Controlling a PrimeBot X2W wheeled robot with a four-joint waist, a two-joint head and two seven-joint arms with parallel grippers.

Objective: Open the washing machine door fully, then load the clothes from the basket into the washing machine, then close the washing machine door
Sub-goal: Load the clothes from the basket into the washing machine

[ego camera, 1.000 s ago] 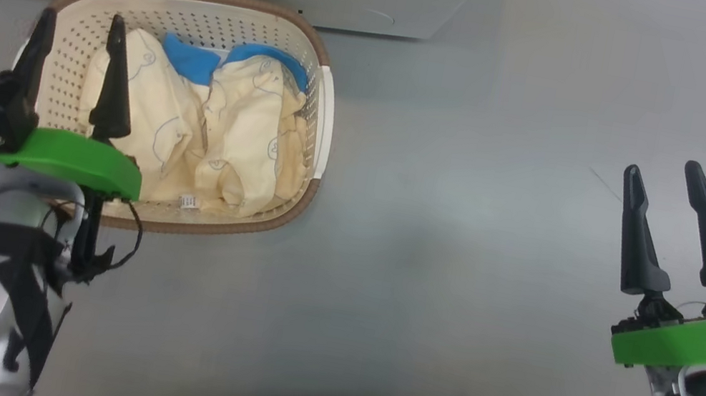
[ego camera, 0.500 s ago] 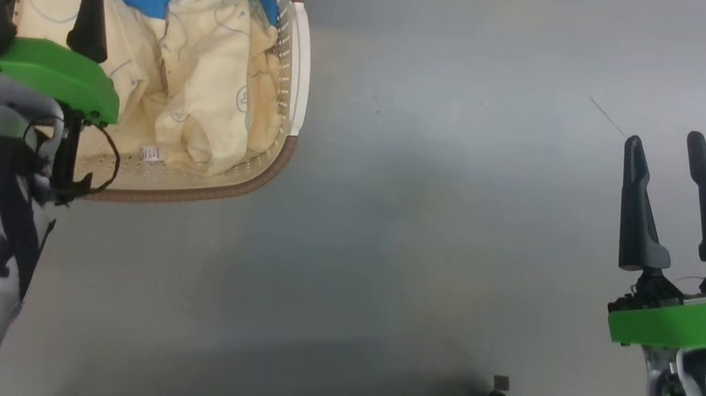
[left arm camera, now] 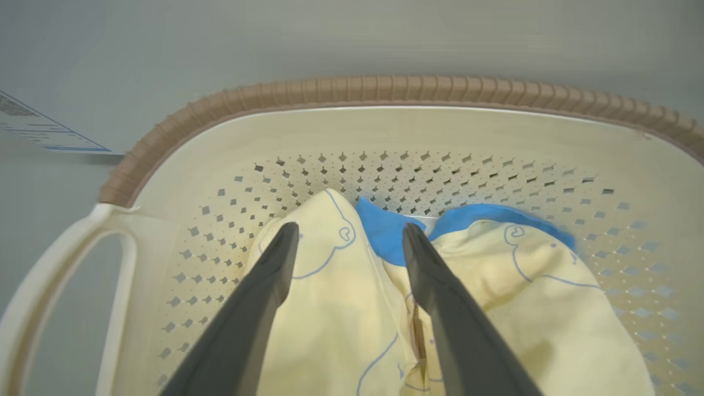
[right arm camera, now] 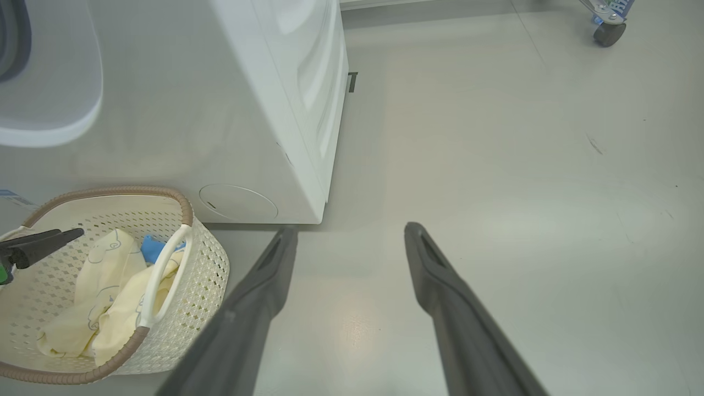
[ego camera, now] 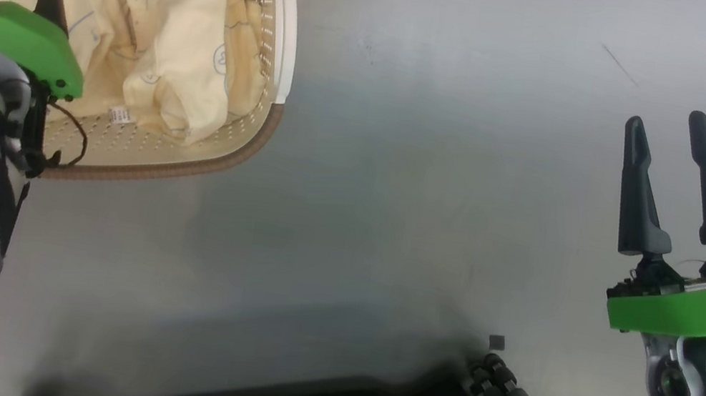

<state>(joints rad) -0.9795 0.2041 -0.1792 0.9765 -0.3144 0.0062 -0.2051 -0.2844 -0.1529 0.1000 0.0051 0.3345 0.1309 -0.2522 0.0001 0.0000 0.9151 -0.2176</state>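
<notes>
Half of the basket (ego camera: 150,151) off-frame

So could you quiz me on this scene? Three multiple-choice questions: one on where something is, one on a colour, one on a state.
1. Where are the clothes?
A) in the basket
B) on a chair
C) on a shelf

2. What colour is the basket's rim?
A) green
B) brown
C) black

3. How does the left gripper stand?
A) shut on a garment
B) shut, empty
C) open

Answers:
1 A: the garments lie heaped inside its perforated walls.
2 B: a ribbed brown band runs round its top.
3 C: its two dark fingers stand apart over the clothes.
</notes>
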